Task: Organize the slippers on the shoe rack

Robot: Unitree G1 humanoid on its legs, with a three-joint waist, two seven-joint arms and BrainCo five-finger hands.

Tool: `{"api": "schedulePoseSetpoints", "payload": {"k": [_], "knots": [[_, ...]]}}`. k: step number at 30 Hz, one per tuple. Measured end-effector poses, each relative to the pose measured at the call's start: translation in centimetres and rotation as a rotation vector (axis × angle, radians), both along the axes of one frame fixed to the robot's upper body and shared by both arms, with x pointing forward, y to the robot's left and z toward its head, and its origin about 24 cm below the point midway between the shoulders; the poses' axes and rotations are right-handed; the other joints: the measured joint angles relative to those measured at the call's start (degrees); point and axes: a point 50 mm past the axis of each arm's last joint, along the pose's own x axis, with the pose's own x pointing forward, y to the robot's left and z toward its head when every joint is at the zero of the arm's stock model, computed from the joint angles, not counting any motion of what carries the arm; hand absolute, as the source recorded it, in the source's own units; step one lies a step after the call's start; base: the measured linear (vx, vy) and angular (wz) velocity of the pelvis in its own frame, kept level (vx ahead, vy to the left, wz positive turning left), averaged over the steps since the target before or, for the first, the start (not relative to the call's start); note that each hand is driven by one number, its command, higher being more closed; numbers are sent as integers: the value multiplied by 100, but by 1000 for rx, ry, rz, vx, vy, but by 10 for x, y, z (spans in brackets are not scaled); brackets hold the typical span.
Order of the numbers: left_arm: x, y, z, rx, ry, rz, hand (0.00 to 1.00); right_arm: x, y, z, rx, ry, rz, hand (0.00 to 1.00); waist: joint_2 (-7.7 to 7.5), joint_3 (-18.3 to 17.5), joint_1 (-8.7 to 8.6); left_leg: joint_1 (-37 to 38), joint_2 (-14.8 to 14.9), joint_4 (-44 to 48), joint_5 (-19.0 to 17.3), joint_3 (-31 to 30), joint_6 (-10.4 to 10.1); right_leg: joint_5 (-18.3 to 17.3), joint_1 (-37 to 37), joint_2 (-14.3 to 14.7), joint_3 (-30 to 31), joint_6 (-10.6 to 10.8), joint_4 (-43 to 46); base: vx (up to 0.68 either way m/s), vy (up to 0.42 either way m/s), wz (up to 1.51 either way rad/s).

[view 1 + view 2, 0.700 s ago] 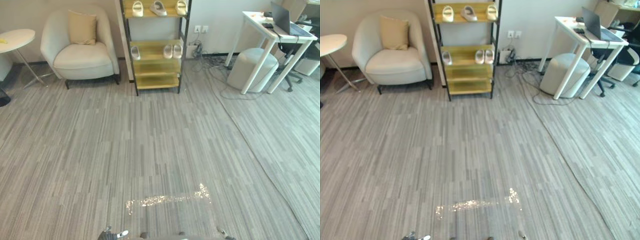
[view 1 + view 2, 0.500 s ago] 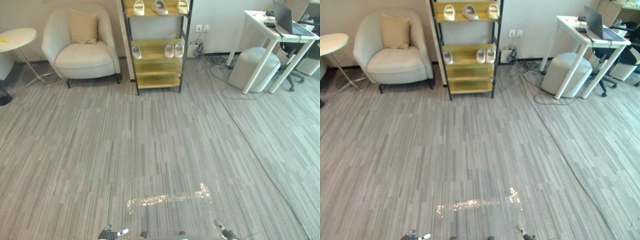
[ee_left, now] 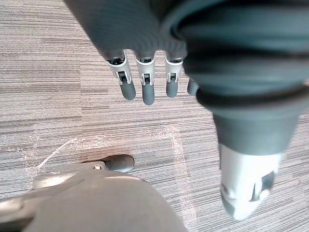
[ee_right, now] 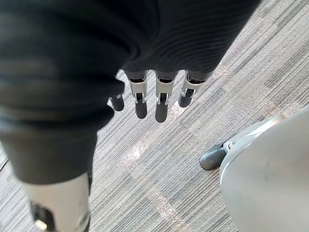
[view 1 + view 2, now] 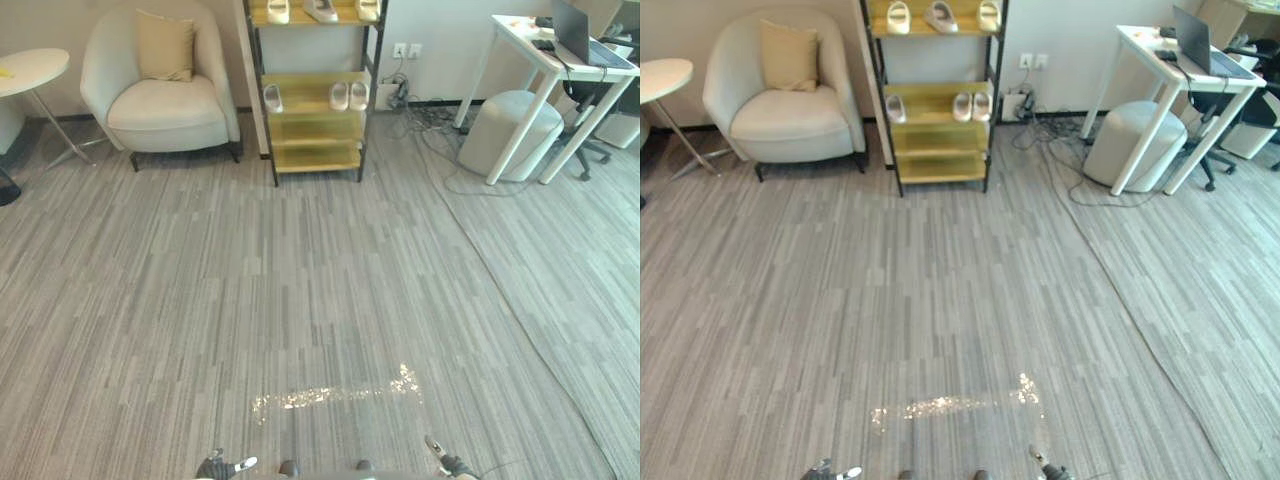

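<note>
The shoe rack (image 5: 312, 120), black-framed with yellow wooden shelves, stands against the far wall, well away from me. Three pale slippers (image 5: 320, 10) lie on its top shelf. On the shelf below, a single slipper (image 5: 271, 97) lies at the left and a pair (image 5: 348, 95) at the right. The two lowest shelves are bare. My left hand (image 3: 145, 82) hangs over the carpet with straight fingers and holds nothing. My right hand (image 4: 161, 96) hangs the same way, also holding nothing. Both hands peek in at the near edge, the left hand (image 5: 222, 467) and the right hand (image 5: 445, 466).
A cream armchair (image 5: 165, 100) with a tan cushion stands left of the rack, and a round white side table (image 5: 30, 72) beyond it. Right of the rack are floor cables (image 5: 430, 120), a grey pouf (image 5: 508, 132) and a white desk (image 5: 560, 55) with a laptop. Grey carpet stretches between.
The whole picture has shifted a little, so the camera has moved. My right hand's fingertips have edged further into view at the near edge. The slippers lie as before.
</note>
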Motion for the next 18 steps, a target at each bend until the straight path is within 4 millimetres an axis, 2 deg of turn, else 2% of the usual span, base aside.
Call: {"api": "schedulePoseSetpoints", "payload": {"k": [13, 15, 16, 18], "knots": [[1, 0, 0, 1, -2, 3, 0, -1, 1, 0, 10, -5, -35, 0, -7, 1, -6, -107, 23, 112, -53, 0, -42, -47, -37, -2, -91, 3, 55, -25, -11, 1], [6, 1, 1, 4, -16, 7, 0, 0, 2, 0, 10, -10, -35, 0, -26, 22, -4, -390, 42, 536, -264, -3, -72, -144, -178, -10, -129, -19, 243, -8, -30, 7], [9, 2, 2, 5, -23, 11, 0, 2, 1, 1, 6, -16, -35, 0, -26, 68, -2, -648, 97, 1105, -535, 5, -135, -270, -293, -11, -187, -43, 467, 19, -31, 8], [12, 6, 4, 9, -43, 47, 0, 5, 1, 1, 4, -28, -33, 0, -78, 187, 2, -992, 168, 2021, -740, 168, -329, -480, -303, -35, -241, -129, 655, -12, -51, 17]]}}
